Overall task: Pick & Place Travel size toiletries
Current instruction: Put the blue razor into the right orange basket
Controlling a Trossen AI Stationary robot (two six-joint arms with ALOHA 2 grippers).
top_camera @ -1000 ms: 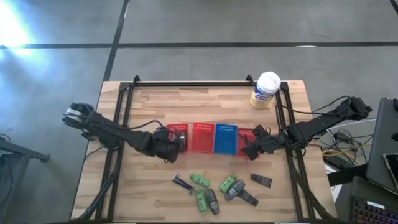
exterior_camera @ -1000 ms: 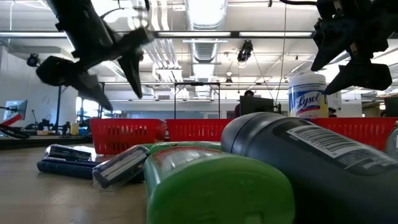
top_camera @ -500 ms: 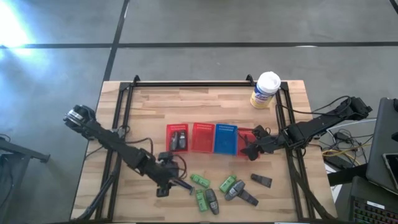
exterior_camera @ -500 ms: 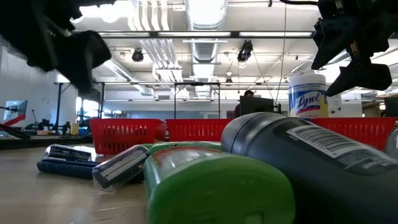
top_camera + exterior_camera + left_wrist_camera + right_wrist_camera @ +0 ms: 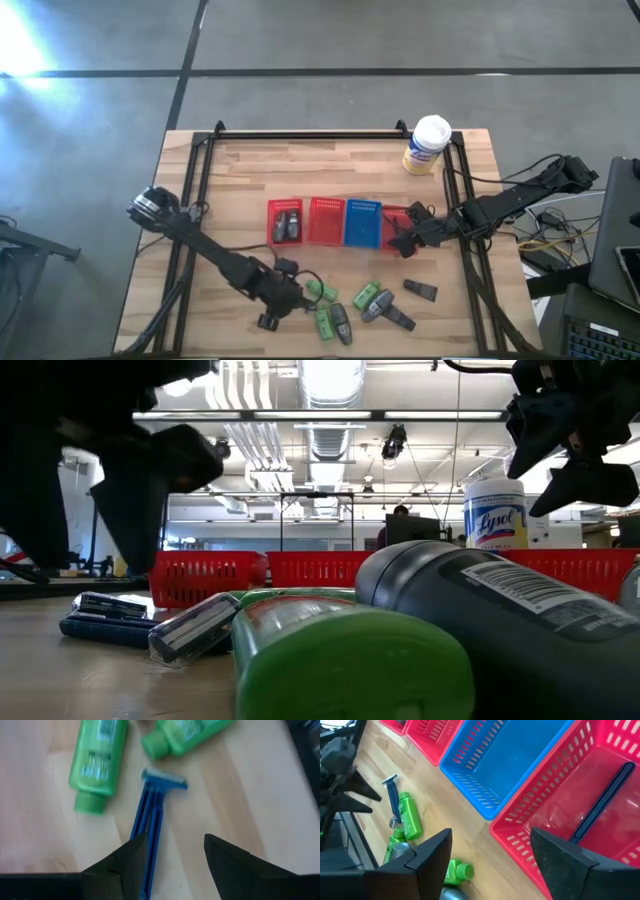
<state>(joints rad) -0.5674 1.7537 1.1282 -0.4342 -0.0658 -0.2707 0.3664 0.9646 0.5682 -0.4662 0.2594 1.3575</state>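
Note:
The toiletries lie near the table's near edge. A blue razor [image 5: 150, 820] lies flat next to two green bottles [image 5: 97, 767]. One more green bottle [image 5: 365, 296], grey tubes [image 5: 340, 323] and black pieces [image 5: 420, 290] lie to their right. My left gripper [image 5: 175, 852] is open and hangs over the razor's handle, which runs beside one finger; in the low view the gripper [image 5: 90, 550] is above the razor [image 5: 110, 615]. My right gripper [image 5: 400, 240] is open and waits over the rightmost red basket [image 5: 580, 785], which holds a slim razor [image 5: 605, 800].
Four mesh baskets stand in a row mid-table. The leftmost red one [image 5: 285, 222] holds dark items, and the blue one [image 5: 515, 755] shows nothing inside. A white-lidded yellow canister [image 5: 427, 145] stands at the far right corner. Black rails run along the table's left, right and far sides.
My left gripper has swung from above the leftmost red basket toward the near edge and come down over the blue razor among the toiletries. The toiletries have not moved.

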